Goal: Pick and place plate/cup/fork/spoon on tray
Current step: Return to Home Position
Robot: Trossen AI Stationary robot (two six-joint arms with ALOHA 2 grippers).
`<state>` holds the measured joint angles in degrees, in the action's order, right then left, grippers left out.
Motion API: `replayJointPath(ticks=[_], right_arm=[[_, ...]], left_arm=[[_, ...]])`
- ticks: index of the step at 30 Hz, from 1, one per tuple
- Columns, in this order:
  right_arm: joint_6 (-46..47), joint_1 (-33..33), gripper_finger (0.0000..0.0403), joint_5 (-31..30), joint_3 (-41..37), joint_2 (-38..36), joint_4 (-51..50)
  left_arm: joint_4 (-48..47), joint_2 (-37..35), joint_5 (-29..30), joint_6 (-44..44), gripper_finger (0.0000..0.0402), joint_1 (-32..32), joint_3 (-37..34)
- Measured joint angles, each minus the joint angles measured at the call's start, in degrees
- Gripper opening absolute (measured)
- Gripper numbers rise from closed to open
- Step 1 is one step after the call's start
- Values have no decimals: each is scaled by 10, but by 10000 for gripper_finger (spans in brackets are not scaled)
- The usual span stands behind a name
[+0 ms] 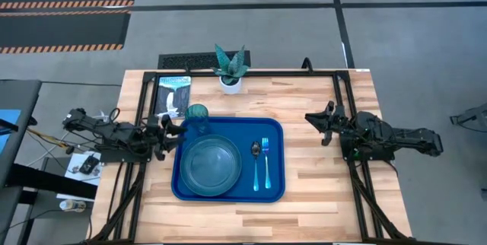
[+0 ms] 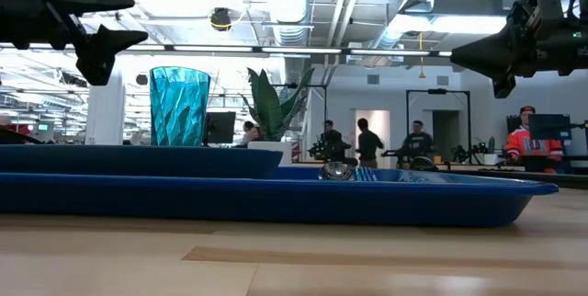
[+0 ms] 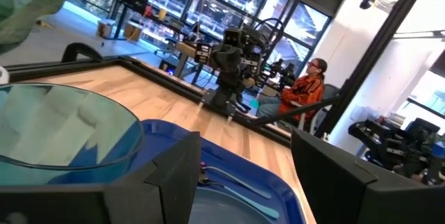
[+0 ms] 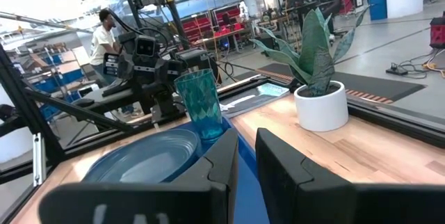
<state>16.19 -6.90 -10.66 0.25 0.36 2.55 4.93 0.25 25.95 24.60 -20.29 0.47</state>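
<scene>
The royal-blue tray [image 1: 274, 188] lies at the table's middle. On it, the teal plate [image 1: 211, 166] lies flat at the left. The teal cup [image 1: 197, 113] stands upright in the far left corner. The dark-bowled spoon [image 1: 256, 156] and the blue fork [image 1: 266, 163] lie side by side at the right. My left gripper [image 1: 181, 133] is open at the tray's left edge, just beside the cup [image 3: 62, 130], which is not between its fingers. My right gripper [image 1: 318, 127] hovers right of the tray, open by a narrow gap [image 4: 247, 137] and empty.
A white pot with a green plant [image 1: 230, 74] stands at the far edge behind the tray. A dark flat item [image 1: 173, 93] lies at the far left. Black frame rails [image 1: 340, 100] run along both table sides. People stand in the room beyond [image 2: 367, 140].
</scene>
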Motion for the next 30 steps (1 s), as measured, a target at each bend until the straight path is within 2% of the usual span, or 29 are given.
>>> replayJointPath(ticks=[30], right_arm=[[-19, 0, 77, 0, 0, 0, 0]], left_arm=[[0, 0, -3, 1, 212, 0, 0]])
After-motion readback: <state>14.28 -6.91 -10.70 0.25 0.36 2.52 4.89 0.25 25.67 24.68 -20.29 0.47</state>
